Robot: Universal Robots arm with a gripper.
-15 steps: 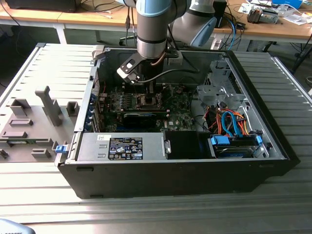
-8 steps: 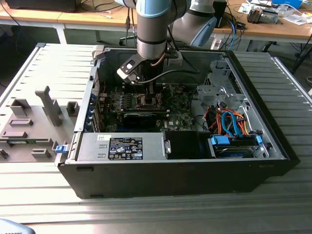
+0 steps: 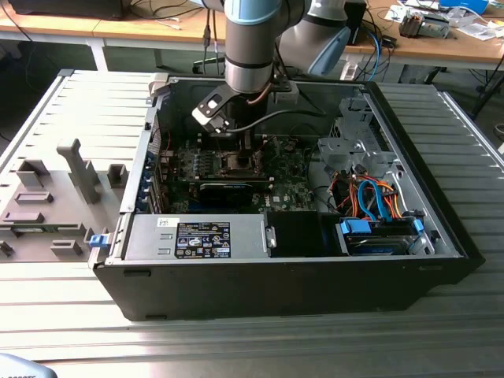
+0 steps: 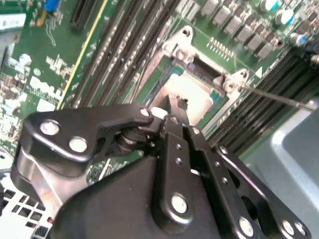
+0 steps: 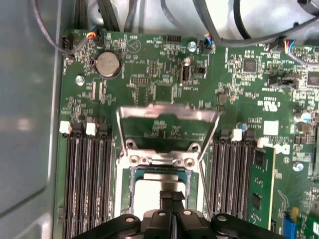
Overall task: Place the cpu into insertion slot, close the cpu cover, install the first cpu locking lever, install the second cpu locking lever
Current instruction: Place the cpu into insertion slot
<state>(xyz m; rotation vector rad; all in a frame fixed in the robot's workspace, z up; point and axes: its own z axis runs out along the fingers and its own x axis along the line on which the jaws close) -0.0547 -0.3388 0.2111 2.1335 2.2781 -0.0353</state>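
The cpu, a pale silver square, lies flat in the insertion slot on the green board. The cpu cover, a thin metal frame with an open window, stands raised at the socket's hinge side. My gripper hangs just over the cpu, its two black fingers pressed together with nothing between them. I cannot tell whether the tips touch the plate. A thin locking lever sticks out beside the socket.
Black memory slots flank the socket on both sides. The open computer case holds a grey labelled box in front and a drive cage with orange and blue cables at the exterior view's right. A grey fixture sits outside it.
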